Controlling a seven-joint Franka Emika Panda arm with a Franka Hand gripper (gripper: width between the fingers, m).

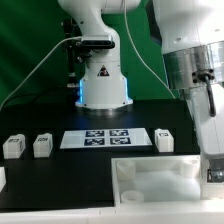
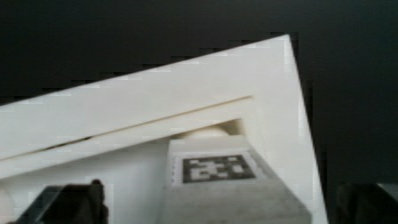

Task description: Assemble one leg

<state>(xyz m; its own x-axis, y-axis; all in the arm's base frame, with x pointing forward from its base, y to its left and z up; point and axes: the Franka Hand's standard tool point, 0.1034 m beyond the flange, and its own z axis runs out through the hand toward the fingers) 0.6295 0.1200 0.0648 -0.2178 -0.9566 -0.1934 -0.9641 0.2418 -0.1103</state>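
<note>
The wrist view shows a corner of the large white tray-like tabletop (image 2: 160,100), and a white leg (image 2: 217,195) with a black-and-white tag stands against it. My gripper (image 2: 217,212) is open, one dark fingertip (image 2: 71,205) on each side of this leg, with a gap on both sides. In the exterior view the gripper (image 1: 213,172) hangs low at the tabletop's (image 1: 150,180) right end, at the exterior view's right edge. Three more legs stand on the black table: two on the left (image 1: 13,146) (image 1: 42,145) and one by the marker board (image 1: 165,140).
The marker board (image 1: 105,138) lies flat in front of the robot base (image 1: 103,85). Another white part (image 1: 2,178) shows at the exterior view's left edge. Cables run behind the base in front of a green backdrop.
</note>
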